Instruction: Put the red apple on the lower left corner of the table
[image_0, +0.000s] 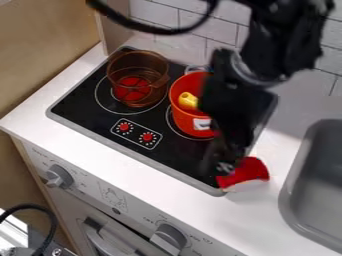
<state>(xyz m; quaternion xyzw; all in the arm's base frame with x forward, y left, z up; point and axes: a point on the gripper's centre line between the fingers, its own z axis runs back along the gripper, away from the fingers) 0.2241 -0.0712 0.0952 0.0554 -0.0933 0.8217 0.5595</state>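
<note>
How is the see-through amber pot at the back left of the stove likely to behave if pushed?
The amber pot would probably slide rather than roll, since it stands upright on the flat black cooktop. Its see-through walls suggest stiff, fairly light plastic. Pushing its side handle might turn it.

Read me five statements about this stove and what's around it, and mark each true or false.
1. The yellow thing is in the red pot. True.
2. The brown pot is to the right of the red pot. False: it is to the left.
3. The gripper hangs over the stove. True.
4. The red and white thing is in the sink. False: the red and white thing is by the stove's corner.
5. Both pots are on the stove. True.
</note>
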